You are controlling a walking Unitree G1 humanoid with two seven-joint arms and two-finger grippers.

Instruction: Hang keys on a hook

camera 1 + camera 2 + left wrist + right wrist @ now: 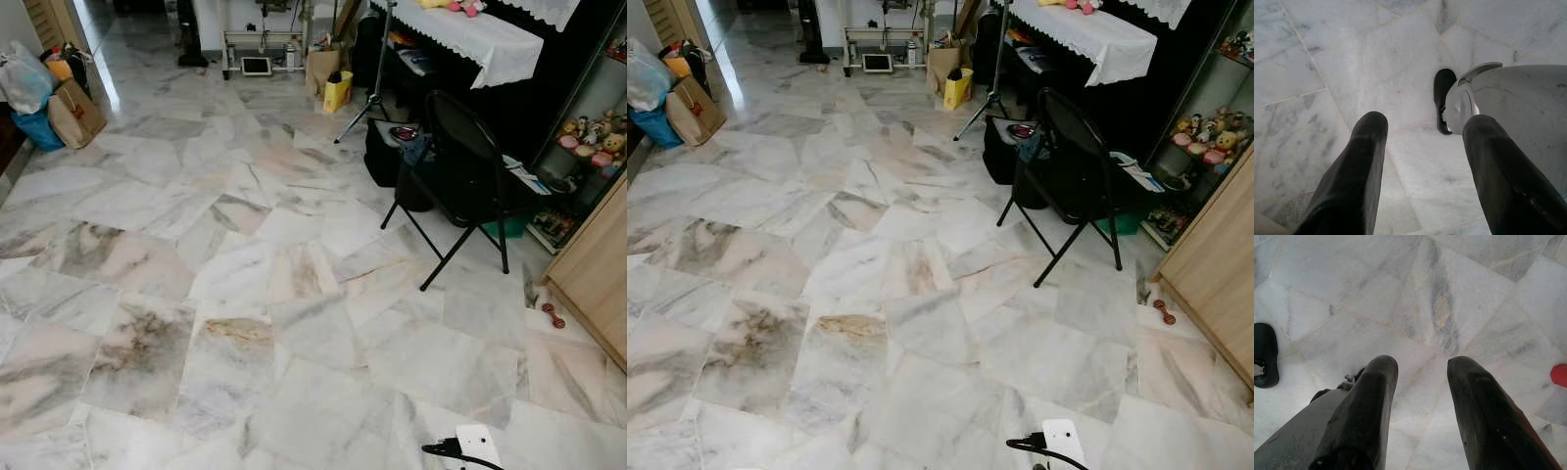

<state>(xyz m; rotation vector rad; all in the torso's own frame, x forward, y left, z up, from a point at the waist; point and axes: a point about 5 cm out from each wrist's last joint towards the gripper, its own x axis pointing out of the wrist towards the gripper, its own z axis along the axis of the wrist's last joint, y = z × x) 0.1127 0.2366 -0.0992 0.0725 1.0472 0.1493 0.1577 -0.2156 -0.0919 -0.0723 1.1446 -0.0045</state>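
Looking down over a grey-veined white marble tile floor (245,294), the head camera takes in a black folding metal chair (460,166) standing on the tiles, and everything else is placed from it. Beyond the chair stands a black cabinet draped with a white lace-edged cloth (480,39), and a thin tripod stand (372,78) rises just past the chair's far side. A yellow paper bag (338,93) sits farther off beside a brown paper bag (318,69). To the chair's right a glass shelf of small soft toys (593,137) meets a light wooden cupboard side (598,269). Far across the floor from the chair, a cluster of shopping bags (49,98) leans by the wall. Nearer than the chair, a white part of the robot's own right arm with a black cable (470,446) hangs above the tiles.

Both arms hang over bare floor. The left gripper (1422,142) has its two black fingers spread wide with nothing between them; the robot's silver leg and black foot (1442,98) show beyond. The right gripper (1420,377) is likewise parted and holds nothing.

No keys or hook can be made out.
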